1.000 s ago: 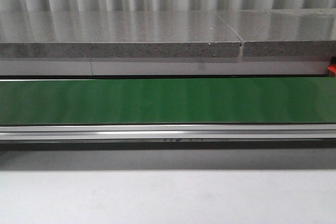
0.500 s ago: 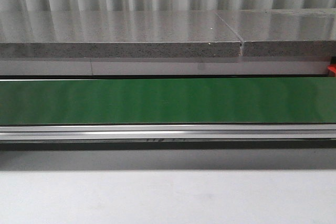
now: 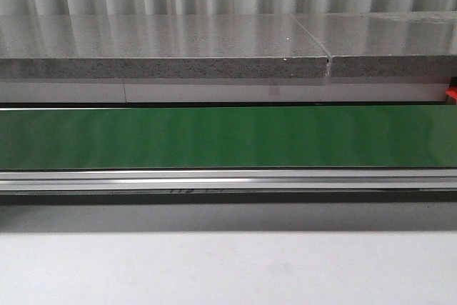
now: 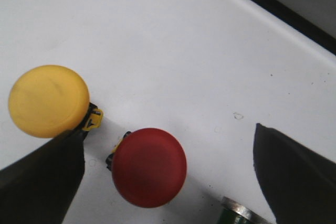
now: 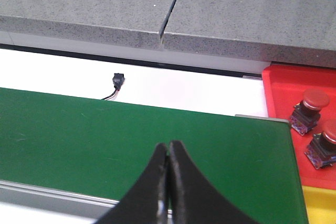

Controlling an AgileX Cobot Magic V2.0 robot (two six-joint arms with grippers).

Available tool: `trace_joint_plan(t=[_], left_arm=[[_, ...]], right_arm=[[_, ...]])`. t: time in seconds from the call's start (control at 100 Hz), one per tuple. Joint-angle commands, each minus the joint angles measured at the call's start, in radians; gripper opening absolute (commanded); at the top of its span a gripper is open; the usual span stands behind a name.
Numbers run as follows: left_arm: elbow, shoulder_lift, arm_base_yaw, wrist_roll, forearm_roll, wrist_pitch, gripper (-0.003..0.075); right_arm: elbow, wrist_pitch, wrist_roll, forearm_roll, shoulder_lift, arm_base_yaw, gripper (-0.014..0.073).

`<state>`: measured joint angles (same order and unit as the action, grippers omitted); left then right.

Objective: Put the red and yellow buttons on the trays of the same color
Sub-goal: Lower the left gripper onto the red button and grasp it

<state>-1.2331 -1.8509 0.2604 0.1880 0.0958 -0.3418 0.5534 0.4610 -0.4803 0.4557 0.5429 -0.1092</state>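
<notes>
My left gripper point(image 4: 168, 182) is spread w/ red button point(image 4: 149, 167) between its fingers and yellow button point(image 4: 49, 100) beside one, while right gripper point(image 5: 169, 182), pressed together, hangs over green belt point(image 5: 131, 145) nr red tray point(image 5: 302, 90); front cam shows neither.

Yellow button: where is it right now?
The left wrist view shows the yellow button on the white surface beside the red button, by one finger of the open left gripper.
</notes>
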Motion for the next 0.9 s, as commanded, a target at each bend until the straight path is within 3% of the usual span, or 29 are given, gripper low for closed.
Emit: trace_joint_plan(t=[0.0, 0.45, 0.52, 0.59, 0.78, 0.89], left_arm=[[-0.039, 0.030, 0.004, 0.009, 0.013, 0.039, 0.0618], [-0.041, -0.017, 0.006, 0.009, 0.013, 0.042, 0.0615], [-0.041, -0.017, 0.006, 0.009, 0.013, 0.042, 0.0580], [-0.041, -0.017, 0.006, 0.009, 0.013, 0.042, 0.0494], [-0.048, -0.006, 0.006, 0.009, 0.013, 0.010, 0.0141], [-0.065, 0.018, 0.006, 0.009, 0.013, -0.016, -0.0001]], right_arm=[[0.033, -0.063, -0.006, 0.008, 0.000, 0.003, -0.0067], [0.033, -0.063, -0.006, 0.008, 0.000, 0.003, -0.0067], [0.033, -0.063, -0.006, 0.008, 0.000, 0.003, -0.0067], [0.033, -0.063, -0.006, 0.008, 0.000, 0.003, -0.0067], [0.033, -0.063, -0.006, 0.008, 0.000, 0.003, -0.0067], [0.033, -0.063, -0.006, 0.008, 0.000, 0.003, -0.0067]])
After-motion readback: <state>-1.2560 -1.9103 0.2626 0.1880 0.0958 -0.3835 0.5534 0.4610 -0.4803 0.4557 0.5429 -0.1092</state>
